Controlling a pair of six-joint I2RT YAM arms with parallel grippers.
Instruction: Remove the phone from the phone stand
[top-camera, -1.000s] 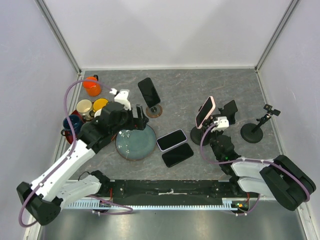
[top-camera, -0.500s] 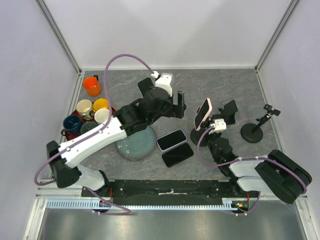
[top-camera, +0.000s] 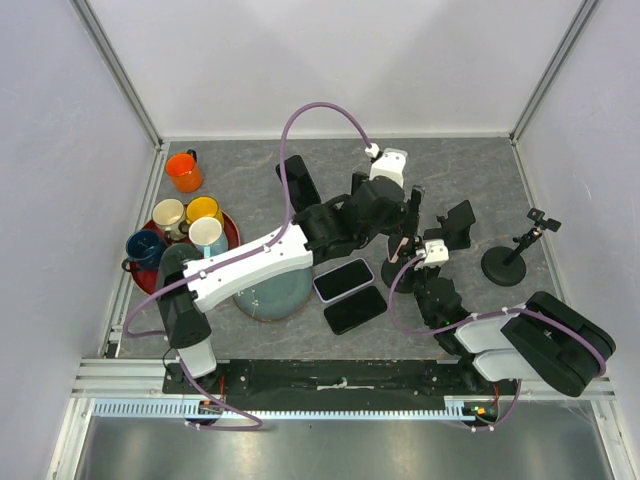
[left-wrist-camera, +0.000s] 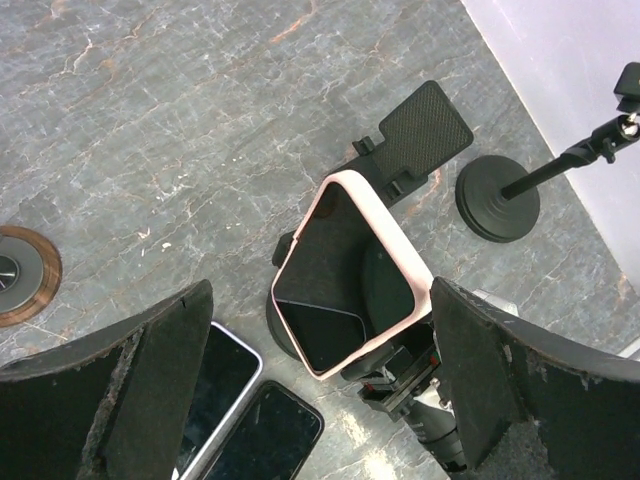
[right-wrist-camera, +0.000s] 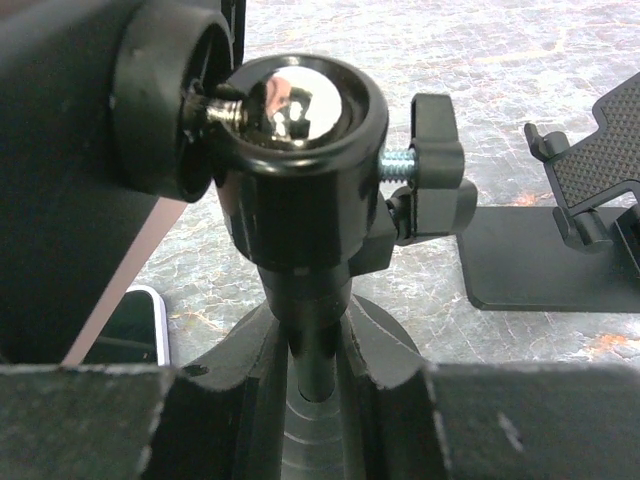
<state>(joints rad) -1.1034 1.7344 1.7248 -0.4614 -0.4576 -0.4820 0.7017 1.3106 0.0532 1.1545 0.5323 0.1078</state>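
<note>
A phone in a pink case (left-wrist-camera: 350, 270) leans on a black phone stand with a round base (left-wrist-camera: 285, 325). My left gripper (left-wrist-camera: 320, 300) is open and hangs above the phone, one finger on each side and neither touching. In the top view the left gripper (top-camera: 409, 214) covers most of the phone (top-camera: 399, 240). My right gripper (right-wrist-camera: 318, 380) is shut on the stand's post (right-wrist-camera: 315, 335) just below its ball joint (right-wrist-camera: 300, 110). It also shows in the top view (top-camera: 427, 262). The phone's pink edge (right-wrist-camera: 120, 280) shows in the right wrist view.
Two phones (top-camera: 344, 279) (top-camera: 355, 309) lie flat left of the stand. Another phone (top-camera: 296, 183) leans on a round wooden stand. An empty black stand (top-camera: 460, 225) and a tripod stand (top-camera: 505, 262) are to the right. A teal plate (top-camera: 262, 295) and mugs on a red tray (top-camera: 185, 225) are on the left.
My left arm has swung from above the teal plate rightward across the table to above the pink phone, gripper open. The right gripper has stayed on the stand's post.
</note>
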